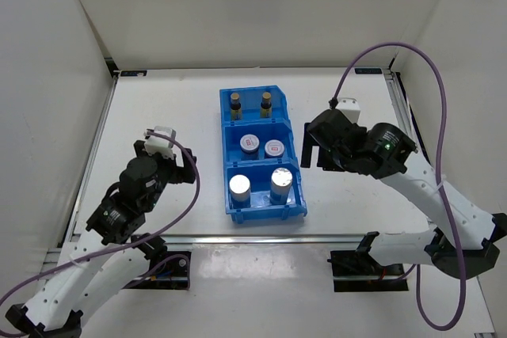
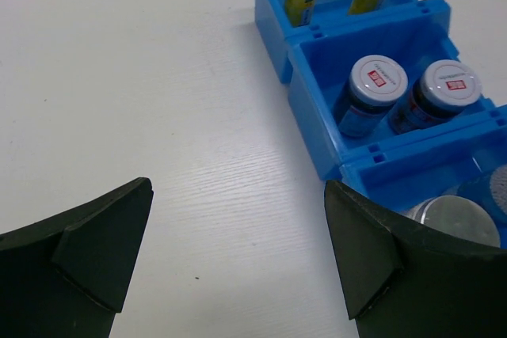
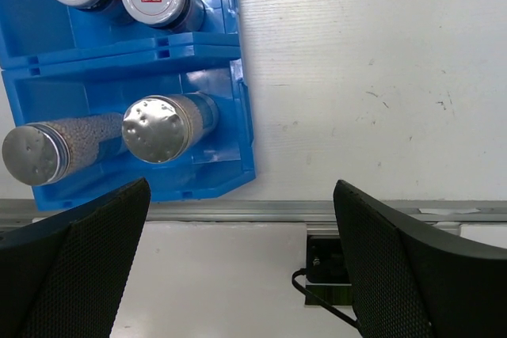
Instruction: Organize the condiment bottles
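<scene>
Bottles point(image 1: 257, 145) stand paired in bin point(image 1: 295, 200): amber, white-lidded, silver-topped.

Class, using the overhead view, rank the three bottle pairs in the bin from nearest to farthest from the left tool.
1. Silver-topped cylinders, near compartment, closest to the left tool.
2. White-lidded jars, middle compartment.
3. Amber bottles, far compartment.

A blue bin point(image 1: 262, 210) of 3 compartments sits on a white table point(image 1: 174, 100).
</scene>
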You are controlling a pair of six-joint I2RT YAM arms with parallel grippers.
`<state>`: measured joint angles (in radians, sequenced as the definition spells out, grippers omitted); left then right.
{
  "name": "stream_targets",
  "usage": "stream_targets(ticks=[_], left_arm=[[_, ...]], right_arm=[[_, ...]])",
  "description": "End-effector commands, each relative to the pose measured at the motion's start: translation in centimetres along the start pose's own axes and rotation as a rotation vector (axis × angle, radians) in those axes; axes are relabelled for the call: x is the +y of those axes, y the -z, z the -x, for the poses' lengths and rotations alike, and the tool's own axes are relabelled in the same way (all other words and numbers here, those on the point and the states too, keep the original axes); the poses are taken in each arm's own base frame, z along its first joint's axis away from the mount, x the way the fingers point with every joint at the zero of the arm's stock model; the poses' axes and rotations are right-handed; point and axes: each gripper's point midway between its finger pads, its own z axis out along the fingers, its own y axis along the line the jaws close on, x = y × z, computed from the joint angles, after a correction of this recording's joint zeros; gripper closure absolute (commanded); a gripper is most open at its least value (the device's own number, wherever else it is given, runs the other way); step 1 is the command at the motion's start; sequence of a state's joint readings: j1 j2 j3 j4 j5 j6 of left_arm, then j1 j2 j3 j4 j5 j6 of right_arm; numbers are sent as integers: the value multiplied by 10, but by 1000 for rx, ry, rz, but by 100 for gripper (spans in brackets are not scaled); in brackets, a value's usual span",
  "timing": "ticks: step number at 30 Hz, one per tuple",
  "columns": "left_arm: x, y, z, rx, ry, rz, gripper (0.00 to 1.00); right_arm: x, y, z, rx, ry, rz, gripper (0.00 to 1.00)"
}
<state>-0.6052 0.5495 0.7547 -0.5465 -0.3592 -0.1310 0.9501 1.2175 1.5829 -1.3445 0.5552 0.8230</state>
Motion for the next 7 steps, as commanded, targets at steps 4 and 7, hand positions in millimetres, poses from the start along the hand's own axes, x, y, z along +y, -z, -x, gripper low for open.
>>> stream_targets(ticks=[4,7], left_arm=[[22,-1,-7,6,10,130,0],[25,-1,-11,15,-22,142,0]], right_arm=[[-58,16,-30,124,97,-211,0],[-59,18,-30,118,92,-204,0]])
